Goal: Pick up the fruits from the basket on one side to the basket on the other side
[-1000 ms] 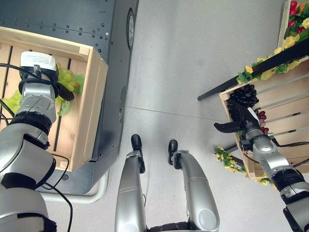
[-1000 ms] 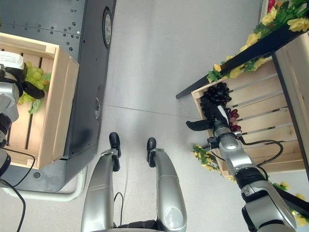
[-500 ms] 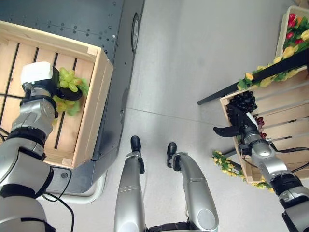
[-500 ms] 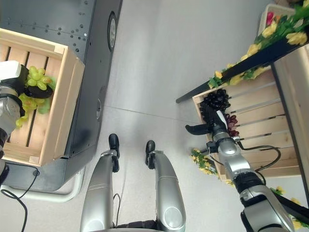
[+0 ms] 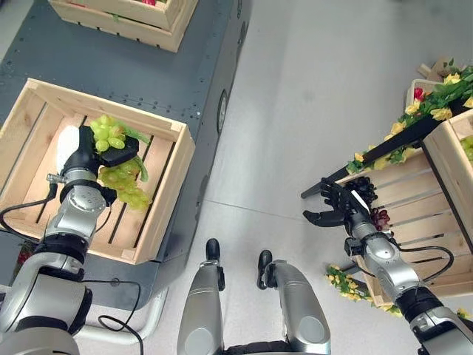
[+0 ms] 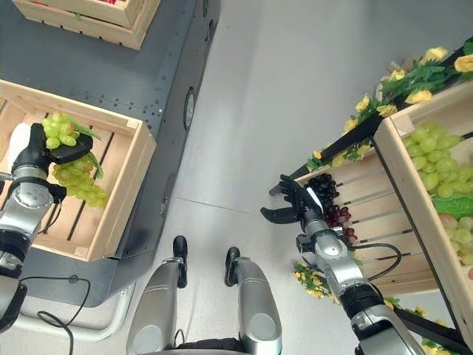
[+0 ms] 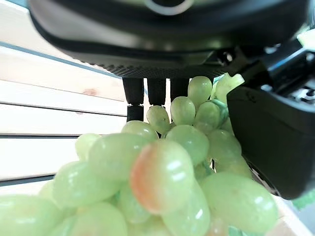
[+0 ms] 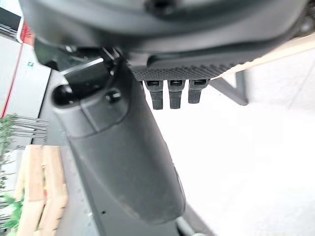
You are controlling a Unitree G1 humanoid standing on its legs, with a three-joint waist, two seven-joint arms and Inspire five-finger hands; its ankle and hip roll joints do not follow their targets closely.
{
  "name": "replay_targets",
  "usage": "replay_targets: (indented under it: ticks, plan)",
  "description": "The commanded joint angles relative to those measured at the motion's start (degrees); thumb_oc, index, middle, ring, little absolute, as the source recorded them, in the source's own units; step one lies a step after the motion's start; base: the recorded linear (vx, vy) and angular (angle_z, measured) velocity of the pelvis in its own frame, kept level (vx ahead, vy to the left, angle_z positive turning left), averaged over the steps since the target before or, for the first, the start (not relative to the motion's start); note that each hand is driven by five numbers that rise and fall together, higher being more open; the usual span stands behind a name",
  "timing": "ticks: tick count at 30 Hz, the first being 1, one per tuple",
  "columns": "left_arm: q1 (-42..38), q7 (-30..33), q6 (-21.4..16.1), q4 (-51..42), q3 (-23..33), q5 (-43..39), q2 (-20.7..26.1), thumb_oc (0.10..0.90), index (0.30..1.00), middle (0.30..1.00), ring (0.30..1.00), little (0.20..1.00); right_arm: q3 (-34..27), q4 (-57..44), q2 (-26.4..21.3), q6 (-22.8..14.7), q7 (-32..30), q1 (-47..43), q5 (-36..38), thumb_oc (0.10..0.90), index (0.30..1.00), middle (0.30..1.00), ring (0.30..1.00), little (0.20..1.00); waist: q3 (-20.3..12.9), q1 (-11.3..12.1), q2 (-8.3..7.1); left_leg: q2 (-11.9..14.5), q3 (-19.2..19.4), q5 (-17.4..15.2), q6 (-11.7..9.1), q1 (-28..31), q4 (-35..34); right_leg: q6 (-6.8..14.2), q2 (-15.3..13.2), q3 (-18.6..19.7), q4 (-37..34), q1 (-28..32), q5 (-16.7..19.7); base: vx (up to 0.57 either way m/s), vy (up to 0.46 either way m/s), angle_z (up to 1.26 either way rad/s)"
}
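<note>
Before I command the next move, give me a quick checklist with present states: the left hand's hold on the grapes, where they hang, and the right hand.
1. Left hand curled on the green grapes: ok.
2. Green grapes over the inside of the left wooden crate, not its rim: ok.
3. Bunch in one piece, hanging below the hand: ok; whether it rests on the slats, cannot tell.
4. Right hand open and holding nothing: ok.
5. Right hand beside the dark grapes at the right crate, not gripping them: ok.

Two green grape bunches [image 5: 118,159] [image 6: 436,163], one dark grape bunch [image 6: 324,188], four wooden crates [image 5: 166,166] [image 5: 126,11] [image 6: 373,214] [image 6: 414,192].
</note>
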Motion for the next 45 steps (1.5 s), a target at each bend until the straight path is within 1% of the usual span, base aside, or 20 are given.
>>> replay_targets:
  ticks: [1, 5, 8, 12, 14, 16, 17, 19, 22, 23, 26, 28, 32, 34, 35, 36, 37, 39, 41, 45]
  plan:
    - [0.75, 5.35, -7.01, -6.24, 5.31, 4.62, -0.17, 0.400, 0.300, 0.300, 0.300, 0.300, -5.39, -5.32, -2.50, -6.41, 1.71, 0.54, -5.24, 0.800, 0.900, 0.900, 0.900, 0.900, -8.29, -0.47, 3.48, -4.79, 1.77, -11.13, 2.70, 7.74, 0.29, 0.07, 1.37, 1.26, -11.67, 6.07, 4.81, 0.08, 0.010, -0.01]
    - [5.47, 4.81, -7.87, -9.68, 7.56, 3.70, -0.70, 0.400, 0.300, 0.300, 0.300, 0.300, -6.69, -6.80, -3.30, -4.82, 3.45, 3.51, -7.59, 0.800, 0.900, 0.900, 0.900, 0.900, -12.91, -0.83, 4.57, -5.18, 1.43, -9.85, 2.12, 13.67, -5.99, 0.64, 2.34, 1.58, -18.22, 12.38, 5.79, 0.12, 0.001, 0.02]
    - [6.81, 4.67, -7.95, -11.52, 8.14, 3.39, -0.66, 0.400, 0.300, 0.300, 0.300, 0.300, -6.60, -8.00, -3.10, -4.96, 4.09, 4.13, -8.09, 0.800, 0.900, 0.900, 0.900, 0.900, -14.40, -0.96, 4.89, -5.20, 1.38, -9.47, 2.02, 15.44, -7.66, 0.69, 2.73, 1.85, -20.00, 14.16, 6.24, 0.08, -0.013, -0.02]
    - [7.57, 2.44, -9.88, -15.34, 9.44, 0.59, -0.50, 0.400, 0.300, 0.300, 0.300, 0.300, -6.40, -11.37, -2.86, -4.16, 6.92, 3.57, -4.73, 0.800, 0.900, 0.900, 0.900, 0.900, -17.65, -1.03, 5.65, -5.07, 0.75, -8.31, 1.71, 18.55, -11.55, 0.82, 3.24, 2.80, -24.01, 17.20, 7.76, 0.06, -0.024, -0.01]
    - [7.53, 1.85, -10.62, -16.21, 9.77, -0.13, -0.68, 0.400, 0.300, 0.300, 0.300, 0.300, -6.37, -11.83, -2.61, -4.71, 7.00, 3.14, -6.42, 0.800, 0.900, 0.900, 0.900, 0.900, -18.69, -1.04, 5.80, -5.05, 0.61, -8.13, 1.70, 19.24, -12.40, 0.91, 3.35, 3.19, -25.16, 17.93, 8.24, 0.05, -0.034, 0.02]
    - [5.98, -0.37, -12.38, -18.18, 9.96, -4.00, -0.13, 0.400, 0.300, 0.300, 0.300, 0.300, -5.26, -13.91, -4.10, -5.21, 8.96, 0.32, -6.61, 0.800, 0.900, 0.900, 0.900, 0.900, -20.73, -1.09, 6.16, -4.91, 0.53, -7.32, 1.57, 20.45, -14.53, 1.02, 3.56, 3.81, -27.61, 19.19, 9.40, 0.03, -0.050, 0.03]
    - [5.97, -0.37, -12.38, -18.17, 9.96, -4.01, -0.13, 0.400, 0.300, 0.300, 0.300, 0.300, -5.25, -13.89, -4.10, -5.22, 8.96, 0.31, -6.61, 0.800, 0.900, 0.900, 0.900, 0.900, -20.71, -1.10, 6.16, -4.91, 0.53, -7.30, 1.57, 20.47, -14.56, 1.02, 3.56, 3.81, -27.64, 19.22, 9.42, 0.02, -0.053, 0.02]
    - [4.05, -0.90, -13.24, -19.25, 9.04, -5.11, -0.10, 0.400, 0.300, 0.300, 0.300, 0.300, -4.55, -14.75, -4.26, -4.27, 8.28, -3.08, -3.04, 0.800, 0.900, 0.900, 0.900, 0.900, -21.81, -0.99, 6.29, -4.86, 0.19, -6.67, 1.43, 21.32, -16.19, 1.15, 3.83, 4.25, -29.57, 20.17, 10.45, 0.01, -0.060, 0.00]
    - [1.59, -3.15, -14.67, -20.35, 8.01, -8.45, -1.27, 0.400, 0.300, 0.300, 0.300, 0.300, -3.54, -14.81, -1.87, -3.78, 6.55, -7.32, -2.05, 0.800, 0.900, 0.900, 0.900, 0.900, -22.83, -0.68, 6.72, -4.94, -0.53, -5.59, 1.25, 22.66, -19.18, 1.40, 4.10, 4.48, -32.24, 21.46, 11.70, 0.01, -0.047, -0.05]
    - [-0.12, -5.24, -14.94, -21.09, 7.17, -11.98, -2.00, 0.400, 0.300, 0.300, 0.300, 0.300, -2.87, -15.18, -0.82, -3.34, 4.13, -9.43, -1.68, 0.800, 0.900, 0.900, 0.900, 0.900, -23.34, -0.56, 7.06, -4.99, -0.91, -4.96, 1.14, 23.18, -20.73, 1.52, 4.27, 4.42, -33.51, 21.90, 12.29, 0.00, -0.031, -0.07]
    - [-2.90, -8.64, -14.54, -21.45, 6.21, -18.16, -3.84, 0.400, 0.300, 0.300, 0.300, 0.300, -2.38, -14.58, 1.18, -3.24, 3.76, -12.72, 0.72, 0.800, 0.900, 0.900, 0.900, 0.900, -23.93, -0.54, 7.44, -5.11, -1.47, -4.32, 1.09, 23.70, -22.43, 1.60, 4.59, 4.63, -34.83, 22.30, 12.83, -0.02, -0.044, -0.10]
    - [-4.13, -12.37, -14.77, -21.78, 5.50, -23.15, -5.93, 0.400, 0.300, 0.300, 0.300, 0.300, -1.94, -14.43, 3.35, -1.63, 4.08, -14.75, 4.74, 0.800, 0.900, 0.900, 0.900, 0.900, -24.48, -0.45, 7.60, -5.26, -1.40, -4.39, 1.22, 23.84, -22.48, 1.69, 4.52, 4.86, -35.22, 22.42, 13.11, -0.01, -0.054, 0.00]
    - [-5.52, -16.69, -14.27, -22.87, 4.97, -29.30, -7.79, 0.400, 0.300, 0.300, 0.300, 0.300, -1.24, -14.22, 5.26, 2.88, 9.12, -16.97, 12.99, 0.800, 0.900, 0.900, 0.900, 0.900, -25.16, -0.44, 7.64, -5.20, -0.48, -4.55, 1.27, 24.35, -22.68, 1.76, 4.48, 4.93, -35.57, 22.46, 13.27, 0.02, -0.048, -0.03]
    - [-8.65, -20.87, -15.94, -22.16, 3.23, -34.13, -9.08, 0.400, 0.300, 0.300, 0.300, 0.300, -0.64, -13.25, 6.57, 6.91, 13.35, -19.26, 21.70, 0.800, 0.900, 0.900, 0.900, 0.900, -25.65, -0.80, 7.60, -5.11, 0.07, -4.61, 1.27, 24.64, -22.95, 1.68, 4.75, 5.20, -35.57, 22.48, 13.28, 0.01, -0.047, -0.01]
    - [-8.73, -20.96, -15.99, -22.07, 3.20, -34.21, -9.06, 0.400, 0.300, 0.300, 0.300, 0.300, -0.67, -13.20, 6.55, 6.91, 13.39, -19.31, 21.74, 0.800, 0.900, 0.900, 0.900, 0.900, -25.62, -0.78, 7.59, -5.11, 0.08, -4.62, 1.27, 24.65, -22.95, 1.68, 4.75, 5.21, -35.57, 22.49, 13.28, 0.00, -0.039, 0.00]
    - [-10.39, -22.38, -16.03, -21.77, 2.09, -35.84, -10.03, 0.400, 0.300, 0.300, 0.300, 0.300, -0.28, -12.31, 7.48, 9.45, 16.03, -20.42, 25.62, 0.800, 0.900, 0.900, 0.900, 0.900, -25.85, -1.03, 7.50, -4.98, 0.40, -4.62, 1.19, 24.74, -23.08, 1.59, 4.92, 5.23, -35.57, 22.50, 13.22, -0.01, -0.035, -0.02]
    - [-12.16, -23.73, -16.51, -21.16, 0.73, -37.29, -11.01, 0.400, 0.300, 0.300, 0.300, 0.300, 0.29, -11.73, 8.42, 10.39, 17.53, -21.45, 28.28, 0.800, 0.900, 0.900, 0.900, 0.900, -26.12, -1.27, 7.40, -4.88, 0.70, -4.55, 1.13, 24.92, -23.35, 1.54, 5.11, 5.25, -35.57, 22.56, 13.14, -0.01, -0.039, -0.04]
    - [-13.42, -25.20, -17.34, -20.43, -0.32, -38.57, -11.55, 0.400, 0.300, 0.300, 0.300, 0.300, 0.76, -11.60, 8.58, 10.71, 17.33, -22.08, 29.47, 0.800, 0.900, 0.900, 0.900, 0.900, -26.30, -1.51, 7.31, -4.77, 1.04, -4.57, 1.08, 25.12, -23.46, 1.54, 5.19, 5.28, -35.57, 22.65, 13.07, 0.00, -0.028, -0.10]
    - [-15.54, -29.54, -19.31, -19.97, -1.98, -41.28, -12.36, 0.400, 0.300, 0.300, 0.300, 0.300, 0.93, -11.07, 9.33, 11.79, 17.44, -23.22, 31.77, 0.800, 0.900, 0.900, 0.900, 0.900, -26.95, -1.99, 7.12, -4.49, 1.59, -4.63, 1.02, 25.59, -23.73, 1.31, 5.59, 5.60, -35.57, 22.87, 12.80, 0.01, -0.028, -0.14]
    - [-17.45, -31.33, -19.71, -19.97, -3.59, -42.35, -13.55, 0.400, 0.300, 0.300, 0.300, 0.300, 1.71, -10.66, 9.77, 14.00, 16.96, -24.47, 33.08, 0.800, 0.900, 0.900, 0.900, 0.900, -27.36, -2.52, 6.91, -4.26, 2.08, -4.80, 1.07, 25.96, -23.81, 1.07, 5.94, 6.06, -35.57, 23.12, 12.61, 0.00, -0.011, -0.03]
